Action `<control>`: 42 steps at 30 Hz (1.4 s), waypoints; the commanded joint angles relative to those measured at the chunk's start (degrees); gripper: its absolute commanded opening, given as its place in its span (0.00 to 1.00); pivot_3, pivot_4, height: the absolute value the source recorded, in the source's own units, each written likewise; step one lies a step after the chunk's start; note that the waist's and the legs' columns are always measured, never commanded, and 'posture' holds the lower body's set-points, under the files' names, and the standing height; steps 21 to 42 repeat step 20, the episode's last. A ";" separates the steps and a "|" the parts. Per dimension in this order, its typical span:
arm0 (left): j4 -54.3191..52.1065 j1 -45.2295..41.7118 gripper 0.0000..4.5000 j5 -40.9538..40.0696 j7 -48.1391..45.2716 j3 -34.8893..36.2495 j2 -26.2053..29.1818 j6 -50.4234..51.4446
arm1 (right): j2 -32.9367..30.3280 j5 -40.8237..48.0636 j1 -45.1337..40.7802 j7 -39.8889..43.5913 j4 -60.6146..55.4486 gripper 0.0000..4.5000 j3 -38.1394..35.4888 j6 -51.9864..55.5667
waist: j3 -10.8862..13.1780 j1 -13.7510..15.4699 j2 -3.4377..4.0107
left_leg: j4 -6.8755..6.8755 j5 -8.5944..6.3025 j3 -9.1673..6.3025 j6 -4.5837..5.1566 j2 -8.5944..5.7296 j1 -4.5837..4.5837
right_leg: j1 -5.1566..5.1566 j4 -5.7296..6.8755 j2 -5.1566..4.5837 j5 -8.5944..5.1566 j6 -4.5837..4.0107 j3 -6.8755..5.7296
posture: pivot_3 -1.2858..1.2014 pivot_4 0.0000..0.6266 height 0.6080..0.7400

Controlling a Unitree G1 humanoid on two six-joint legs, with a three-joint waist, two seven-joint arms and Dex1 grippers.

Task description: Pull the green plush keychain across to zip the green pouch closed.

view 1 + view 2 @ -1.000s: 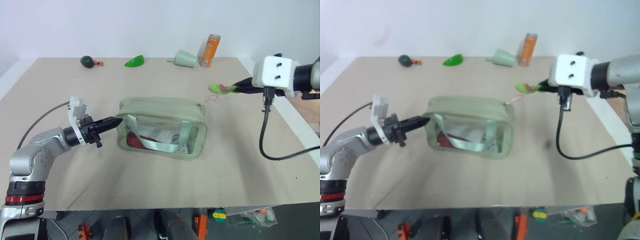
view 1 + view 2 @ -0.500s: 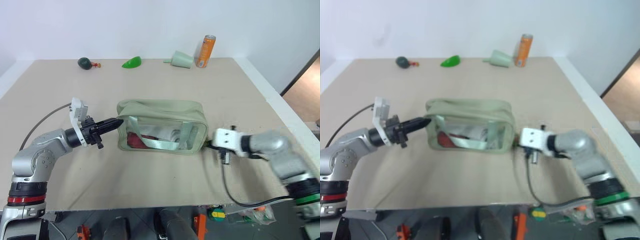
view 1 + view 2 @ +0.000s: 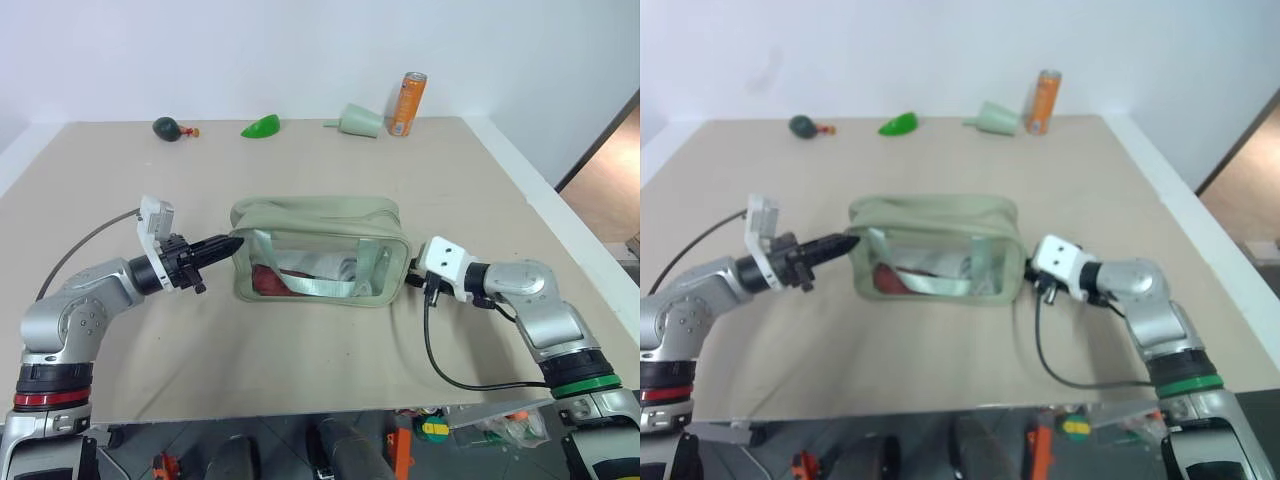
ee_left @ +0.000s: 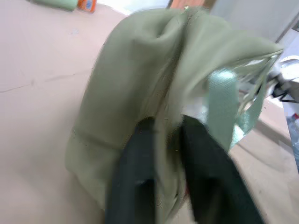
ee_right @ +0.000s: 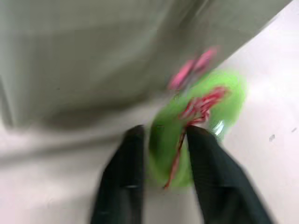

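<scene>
The green pouch [image 3: 312,250] lies flat mid-table, its clear window facing me and its top seam looking closed. At the pouch's left end is my left gripper [image 3: 228,243]; in the left wrist view its fingers [image 4: 140,172] stand slightly apart with a fold of pouch fabric between them. My right gripper [image 3: 412,284] rests low by the pouch's right end. In the right wrist view the green plush keychain [image 5: 201,116], lime with red-pink threads, sits unsquashed between that gripper's parted fingers [image 5: 126,177].
Along the far edge stand an orange can [image 3: 407,103], a pale green cone cup [image 3: 360,120], a bright green leaf piece [image 3: 261,126] and a dark green round object [image 3: 167,128]. A black cable [image 3: 440,365] loops from my right wrist near the front edge.
My right arm has dropped from high on the right down to the table beside the pouch's right end, bringing the keychain with it. The fingers of both grippers have parted. The camera shifted slightly.
</scene>
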 commanded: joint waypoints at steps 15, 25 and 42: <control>6.95 4.99 0.98 -7.87 1.12 18.13 7.44 3.69 | -8.37 29.68 10.07 5.19 -12.42 1.00 -26.03 32.80 | 0.04 -0.18 -0.03 | -0.01 -0.30 -0.47 -0.25 -0.02 -0.13 | -0.06 -0.03 0.00 -0.31 -0.03 -0.10 | 0.52 0.24 1.00; 8.55 6.76 0.98 -7.72 2.07 20.03 6.71 2.55 | -2.44 36.64 11.47 -0.11 -15.67 1.00 -29.69 37.03 | 0.04 0.06 -0.12 | 0.06 -0.29 -0.60 -0.24 -0.01 -0.16 | 0.03 -0.04 -0.01 -0.33 -0.05 -0.35 | 0.52 0.24 1.00; 8.55 6.76 0.98 -7.72 2.07 20.03 6.71 2.55 | -2.44 36.64 11.47 -0.11 -15.67 1.00 -29.69 37.03 | 0.04 0.06 -0.12 | 0.06 -0.29 -0.60 -0.24 -0.01 -0.16 | 0.03 -0.04 -0.01 -0.33 -0.05 -0.35 | 0.52 0.24 1.00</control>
